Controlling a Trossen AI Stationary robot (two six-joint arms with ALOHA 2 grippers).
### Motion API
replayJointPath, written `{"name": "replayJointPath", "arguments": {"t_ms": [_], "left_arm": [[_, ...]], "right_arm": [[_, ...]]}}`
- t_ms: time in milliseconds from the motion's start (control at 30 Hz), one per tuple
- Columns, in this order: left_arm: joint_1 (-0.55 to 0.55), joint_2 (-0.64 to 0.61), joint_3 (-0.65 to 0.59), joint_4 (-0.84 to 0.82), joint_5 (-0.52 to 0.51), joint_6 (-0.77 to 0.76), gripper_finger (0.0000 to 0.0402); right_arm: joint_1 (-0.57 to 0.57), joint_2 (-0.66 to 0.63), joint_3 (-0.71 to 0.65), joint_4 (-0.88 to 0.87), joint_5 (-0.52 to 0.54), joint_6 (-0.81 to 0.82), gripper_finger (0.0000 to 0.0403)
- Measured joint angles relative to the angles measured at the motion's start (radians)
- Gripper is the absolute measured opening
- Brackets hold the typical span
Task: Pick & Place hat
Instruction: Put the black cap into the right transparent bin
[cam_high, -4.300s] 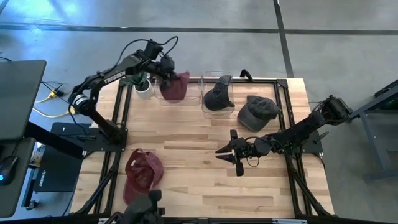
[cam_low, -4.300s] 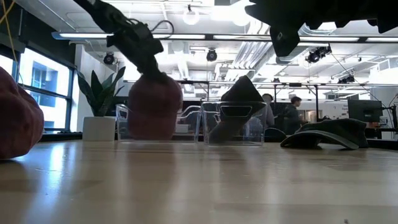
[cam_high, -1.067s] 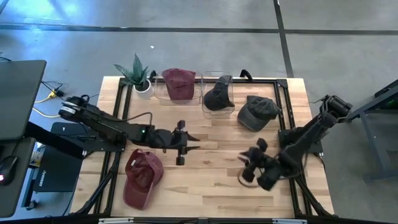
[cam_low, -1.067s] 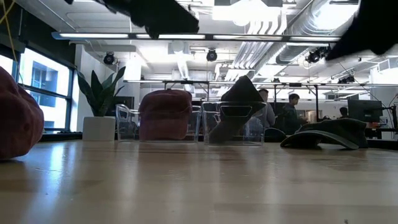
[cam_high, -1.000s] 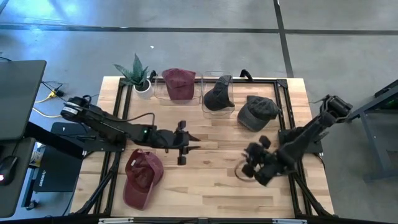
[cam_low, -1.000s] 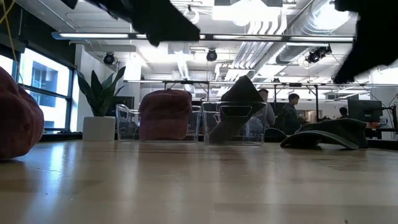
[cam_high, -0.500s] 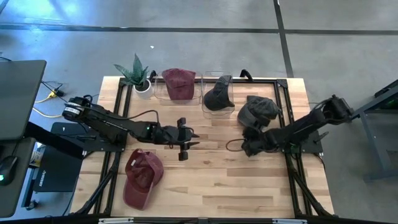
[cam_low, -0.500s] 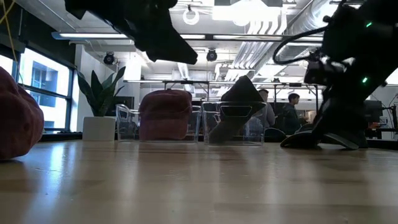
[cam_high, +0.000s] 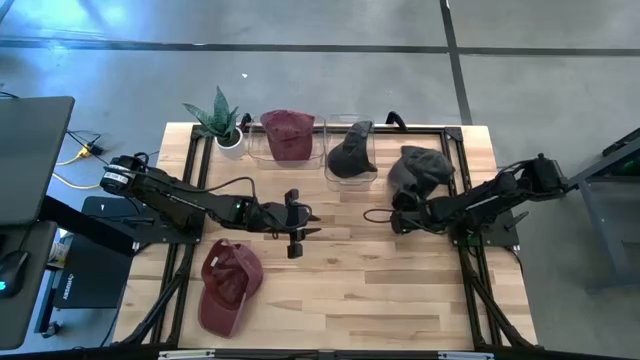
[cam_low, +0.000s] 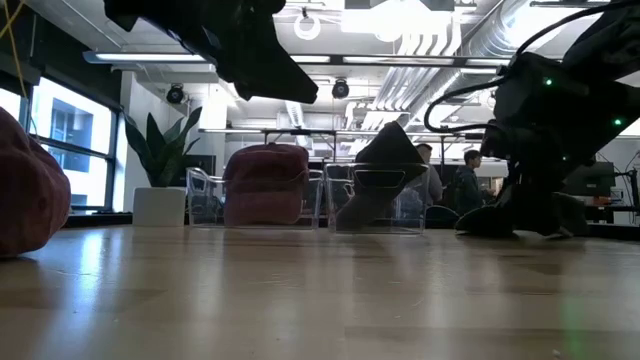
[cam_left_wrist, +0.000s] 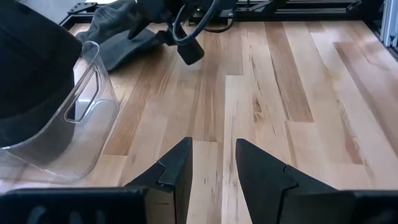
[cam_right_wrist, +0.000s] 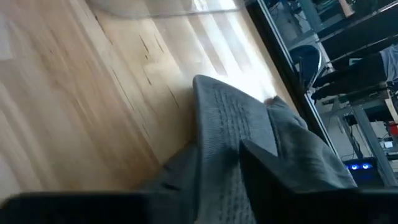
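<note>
The right gripper (cam_high: 402, 207) is reaching across the tabletop (cam_high: 350, 290) toward its far right corner, w/ its fingers (cam_right_wrist: 273, 168) closing around the brim edge of the gray hat (cam_high: 420, 166). In the right wrist view the gray fabric is sitting btwn the dark fingers. That hat is lying near the far right corner, just beside the clear bin (cam_high: 350, 150) that is holding a dark hat (cam_high: 352, 155).

The left gripper (cam_high: 300, 225) is hovering over the middle of the tabletop, left of centre, its fingers (cam_left_wrist: 177, 171) standing a little apart w/ nothing btwn them; bare wood is showing in the gap.

A maroon hat (cam_high: 286, 133) is sitting at the far edge, btwn the potted plant (cam_high: 222, 122) at the far left corner and the clear bin. A second maroon hat (cam_high: 227, 285) is lying near the near left corner.

No readable writing or brand is showing on hats or arms at this moment. In the low view, people (cam_low: 470, 185) are standing in the room behind the table.
</note>
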Motion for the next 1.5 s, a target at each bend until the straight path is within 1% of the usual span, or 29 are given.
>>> {"name": "replayJointPath", "arguments": {"t_ms": [67,100,133,167,233,333,500,567,633,767,833,900,1000,1100,1133,1200,1267,1367,1433,1500], "left_arm": [[0.0,0.0,0.0,-0.002,0.0,-0.017,0.0115],[0.0,0.0,0.0,-0.002,0.0,-0.026,0.0115],[0.0,0.0,0.0,-0.002,0.0,-0.032,0.0115],[0.0,0.0,0.0,-0.002,0.0,-0.037,0.0115],[0.0,0.0,0.0,-0.002,0.01,-0.055,0.0115],[0.0,-0.009,0.0,-0.006,0.05,-0.075,0.0115],[0.0,-0.05,0.001,-0.011,0.134,-0.107,0.0115],[0.0,-0.075,0.001,-0.023,0.172,-0.123,0.0115],[-0.002,-0.097,0.001,-0.033,0.198,-0.134,0.0115],[-0.04,-0.154,0.001,-0.057,0.194,-0.124,0.0115],[-0.065,-0.179,0.002,-0.056,0.178,-0.102,0.0115],[-0.094,-0.211,0.0,-0.061,0.176,-0.066,0.0115],[-0.131,-0.256,0.002,-0.041,0.174,-0.005,0.0115],[-0.161,-0.29,0.002,-0.047,0.171,0.046,0.0115],[-0.167,-0.295,0.002,-0.045,0.163,0.057,0.0115],[-0.174,-0.296,0.002,-0.044,0.145,0.074,0.0115],[-0.173,-0.294,0.001,-0.057,0.142,0.072,0.0115],[-0.17,-0.294,0.0,-0.054,0.14,0.01,0.0115],[-0.17,-0.294,0.0,-0.054,0.137,-0.026,0.0115],[-0.171,-0.295,0.001,-0.028,0.137,-0.029,0.0115]], "right_arm": [[-0.005,0.0,0.0,-0.016,-0.002,0.006,0.0067],[-0.005,0.0,0.001,-0.026,0.012,0.012,0.0043],[-0.004,0.0,0.004,-0.038,0.024,0.02,0.0027],[0.003,-0.001,0.012,-0.05,0.024,0.025,0.0019],[0.029,0.0,0.048,-0.087,0.014,0.069,0.0023],[0.094,0.0,0.145,-0.179,-0.034,0.174,0.0038],[0.238,-0.001,0.325,-0.353,-0.187,0.285,0.0013],[0.308,-0.001,0.388,-0.409,-0.241,0.348,0.0013],[0.384,-0.001,0.448,-0.444,-0.272,0.391,0.0017],[0.522,0.0,0.562,-0.41,-0.27,0.415,0.0015],[0.573,0.0,0.612,-0.352,-0.255,0.383,0.0007],[0.603,0.0,0.658,-0.268,-0.269,0.342,0.0007],[0.606,0.0,0.717,-0.177,-0.361,0.314,0.0013],[0.563,0.0,0.744,-0.098,-0.49,0.303,0.0017],[0.544,0.0,0.745,-0.083,-0.5,0.295,0.0016],[0.504,0.0,0.744,-0.075,-0.462,0.286,0.0011],[0.47,0.0,0.742,-0.075,-0.39,0.213,0.0008],[0.449,0.0,0.742,-0.045,-0.269,0.025,0.0008],[0.45,0.0,0.742,0.01,-0.21,-0.12,0.0011],[0.459,0.0,0.742,0.066,-0.161,-0.287,0.001]]}}
